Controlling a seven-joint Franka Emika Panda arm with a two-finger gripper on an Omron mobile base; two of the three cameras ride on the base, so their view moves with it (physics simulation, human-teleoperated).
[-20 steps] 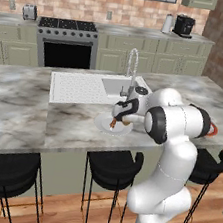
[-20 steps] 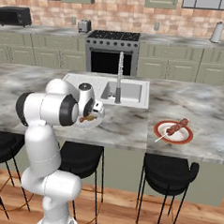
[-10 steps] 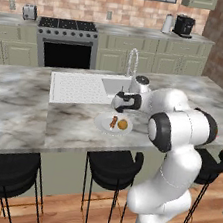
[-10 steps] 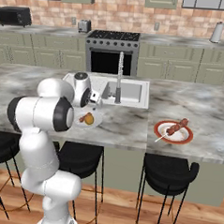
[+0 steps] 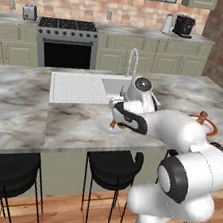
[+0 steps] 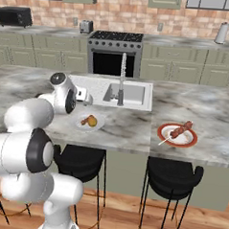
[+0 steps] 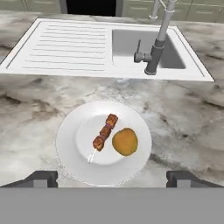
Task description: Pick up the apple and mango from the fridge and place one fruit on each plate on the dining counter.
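Observation:
The yellow-orange mango [image 7: 125,141] [image 6: 91,120] lies on the plain pale plate [image 7: 70,127] [image 6: 100,117] [image 5: 100,125], beside a small meat skewer [image 7: 104,131]. This plate rests on the marbled dining counter [image 6: 130,128] just in front of the sink. My gripper [image 7: 112,179] [image 5: 114,119] [image 6: 86,100] hovers above the plate's near edge, open and holding nothing. To the right on the same counter sits the red-rimmed plate [image 6: 162,135] [image 5: 212,128], which carries a skewer [image 6: 181,130] and no fruit. The fridge is out of view.
The inset sink [image 7: 131,43] with its curved steel tap [image 7: 157,39] lies just beyond the plain plate. Black stools [image 5: 113,162] [image 6: 173,173] stand under the counter's near edge. A stove and green cabinets line the back wall.
The gripper was down at the plain plate; it has since lifted up and drawn back. The mango now lies free on that plate.

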